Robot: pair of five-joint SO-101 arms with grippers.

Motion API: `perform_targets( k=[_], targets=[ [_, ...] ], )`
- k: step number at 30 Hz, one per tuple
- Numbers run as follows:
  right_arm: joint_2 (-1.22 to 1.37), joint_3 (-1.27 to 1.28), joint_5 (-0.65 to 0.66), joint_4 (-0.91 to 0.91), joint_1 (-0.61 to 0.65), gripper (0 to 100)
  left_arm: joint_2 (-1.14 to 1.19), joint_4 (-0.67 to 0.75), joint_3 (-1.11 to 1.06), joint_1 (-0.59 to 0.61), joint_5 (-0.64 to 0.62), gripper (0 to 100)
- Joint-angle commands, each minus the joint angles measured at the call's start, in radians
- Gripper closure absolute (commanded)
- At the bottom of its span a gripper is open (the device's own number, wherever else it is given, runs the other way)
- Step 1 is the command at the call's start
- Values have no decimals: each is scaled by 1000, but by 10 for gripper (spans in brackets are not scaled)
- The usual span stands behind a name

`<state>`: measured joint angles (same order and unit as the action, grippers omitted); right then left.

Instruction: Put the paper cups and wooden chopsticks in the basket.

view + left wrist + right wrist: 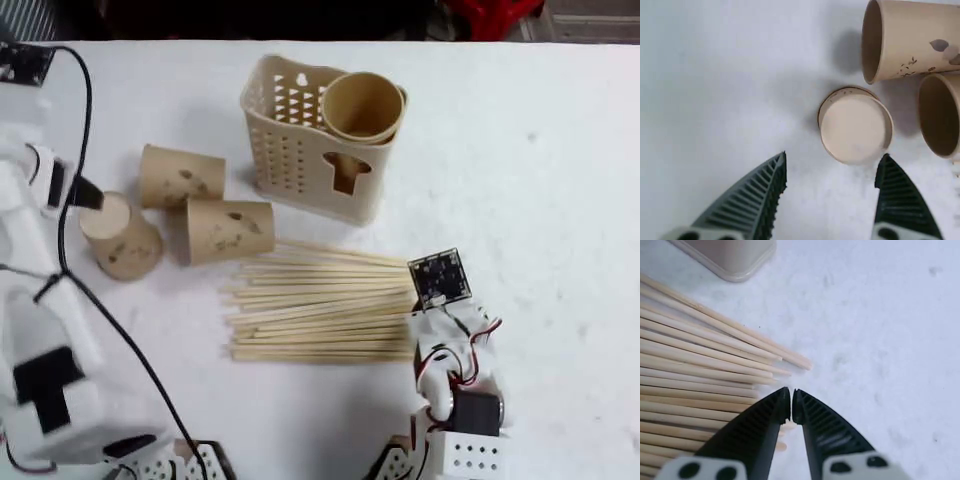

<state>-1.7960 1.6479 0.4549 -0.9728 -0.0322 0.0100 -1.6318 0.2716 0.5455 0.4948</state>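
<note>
Left tool point(834, 159) is noted open, jaws spread wide and empty, held above an inverted cup point(855, 125) standing on the white tabletop point(715, 75). A second cup point(180, 177) and a third cup point(228, 230) are laid on their sides just beside it. A fourth cup point(362, 105) is seated upright in the basket point(290, 150). Right tool point(791, 395) is closed on nothing, its tips set at the ends of the chopsticks point(320, 305), which are spread flat near the basket.
</note>
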Motion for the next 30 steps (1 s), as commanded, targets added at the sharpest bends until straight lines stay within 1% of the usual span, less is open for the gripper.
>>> perform_targets(
  k=[1,3,5,7,11,16,19,25,28,30],
  targets=[
    [-5,-8,6,22,2,975,-145,255,-301,45,17,714],
    [-5,-8,6,22,2,975,-133,348,-381,62,17,714],
    [-5,-8,6,22,2,975,-102,411,-425,73,17,714],
    [-5,-8,6,21,2,975,-53,440,-434,88,17,714],
    [-5,-8,6,21,2,975,44,473,-400,166,18,714],
    [-5,-6,6,19,2,974,110,470,-327,280,80,714],
    [-5,-6,6,19,2,974,117,473,-295,343,91,714],
    [-5,-6,6,18,2,974,110,463,-198,389,104,714],
    [-5,-6,6,16,2,974,111,417,-83,409,69,714],
    [-5,-6,6,16,2,974,111,362,0,412,63,714]
  ],
)
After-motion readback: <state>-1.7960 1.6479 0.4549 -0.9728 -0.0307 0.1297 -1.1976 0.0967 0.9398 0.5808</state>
